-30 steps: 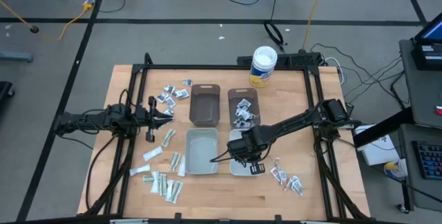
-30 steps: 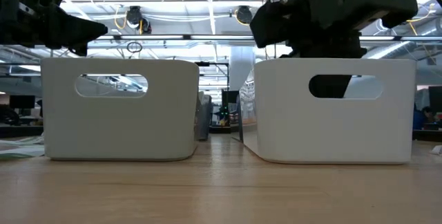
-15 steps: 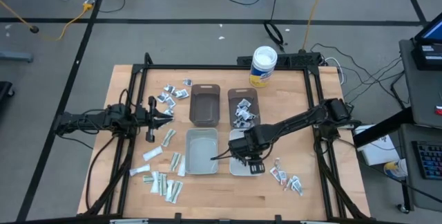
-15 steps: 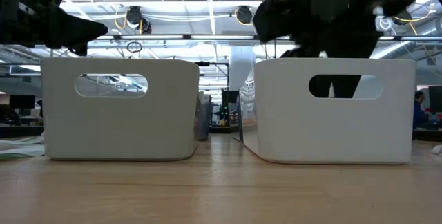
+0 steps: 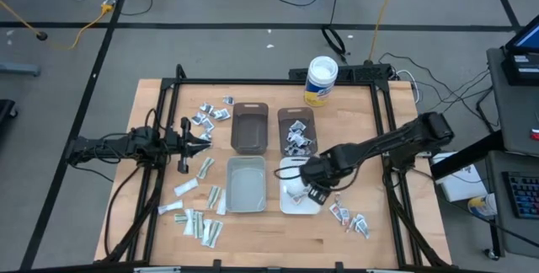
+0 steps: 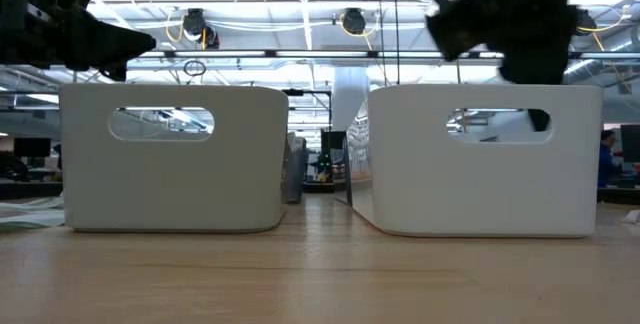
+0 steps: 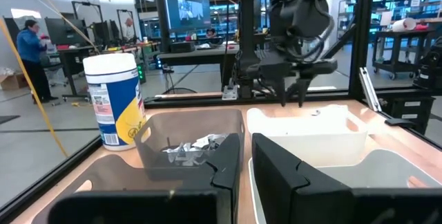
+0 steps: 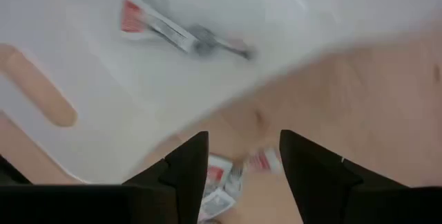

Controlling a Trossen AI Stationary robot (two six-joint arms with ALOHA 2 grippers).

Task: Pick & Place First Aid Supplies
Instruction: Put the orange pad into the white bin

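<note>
The first aid supplies are small flat packets. One with a red mark point(image 8: 155, 23) lies flat on the floor of the near-right white bin point(image 5: 295, 206). A few packets point(image 5: 349, 216) lie on the table to the right of that bin, and several more point(image 5: 200, 222) lie at the near left. My right gripper point(image 5: 313, 194) hangs open and points down above the bin's right rim, holding nothing. My left gripper point(image 5: 205, 140) waits level at the table's left, shut and holding nothing.
A second white bin point(image 5: 246, 183) stands left of the first. Behind them are a brown bin point(image 5: 249, 127) and a grey bin point(image 5: 296, 118) holding packets. A white tub with a yellow label point(image 5: 321, 81) stands at the far edge. More packets point(image 5: 210, 113) lie at the far left.
My right gripper has risen out of the near-right white bin and gone toward the table's right edge, rolling its wrist on the way. The bin's floor, covered by the gripper before, now shows with a packet lying on it.
</note>
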